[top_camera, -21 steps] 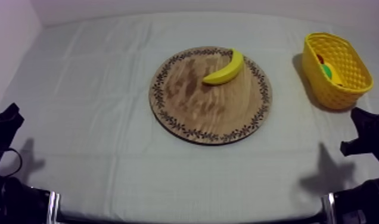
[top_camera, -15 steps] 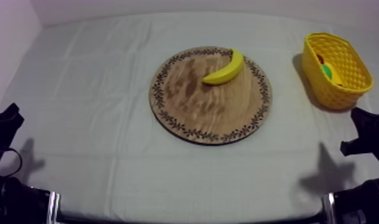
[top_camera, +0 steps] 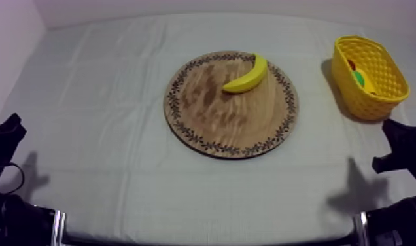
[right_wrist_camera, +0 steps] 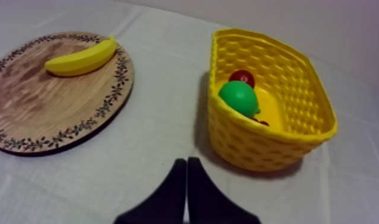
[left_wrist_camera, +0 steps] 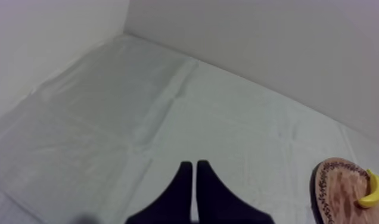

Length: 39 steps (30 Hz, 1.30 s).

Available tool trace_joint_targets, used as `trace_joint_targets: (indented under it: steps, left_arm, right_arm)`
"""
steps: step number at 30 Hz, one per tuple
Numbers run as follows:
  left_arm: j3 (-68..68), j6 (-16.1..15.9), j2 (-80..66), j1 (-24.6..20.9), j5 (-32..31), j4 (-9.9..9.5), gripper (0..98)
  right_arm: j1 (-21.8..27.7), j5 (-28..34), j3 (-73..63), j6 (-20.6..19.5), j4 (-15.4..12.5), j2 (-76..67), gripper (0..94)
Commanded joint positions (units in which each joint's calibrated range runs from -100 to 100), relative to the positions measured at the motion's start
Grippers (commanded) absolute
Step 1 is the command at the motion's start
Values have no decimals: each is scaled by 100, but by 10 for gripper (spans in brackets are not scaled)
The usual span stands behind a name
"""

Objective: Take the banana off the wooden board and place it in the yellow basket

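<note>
Left jaws pressed together, low over the bare surface (top_camera: 106, 98). Wooden board (top_camera: 204, 118) at centre, with the banana (top_camera: 246, 75) lying on its far right part near the rim. It is likely light, stiff and smooth, so grip it across the thick middle. Yellow basket (top_camera: 358, 95) at far right. Right jaws pressed together, short of it.

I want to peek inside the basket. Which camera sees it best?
The right wrist view: the basket is near, and you look right into it. The top view shows it farther off, its inside partly hidden.
</note>
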Motion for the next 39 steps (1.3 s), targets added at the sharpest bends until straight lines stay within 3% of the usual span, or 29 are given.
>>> trace_joint_targets:
  steps: [1,5,11,18,25,34,39]
  left_arm:
    - [-1,-3,0,1,-1,0,1]
    - [-1,-4,0,1,-1,0,1]
    - [-1,-5,0,1,-1,0,1]
    - [-1,-6,0,1,-1,0,1]
    - [-1,-6,0,1,-1,0,1]
    - [-1,-6,0,1,-1,0,1]
    - [-1,-6,0,1,-1,0,1]
  right_arm:
    - [-111,24,4,-178,5,-2,2]
    - [-418,30,4,-944,10,-6,2]
    - [-657,92,-83,-839,29,12,3]
    - [-1085,-248,-523,-1277,889,721,3]
    - [-1597,393,-2027,-985,1064,2146,3]
    - [-2173,1490,-4213,-857,1542,4347,3]
    - [-2287,2148,-5266,-589,1533,5459,3]
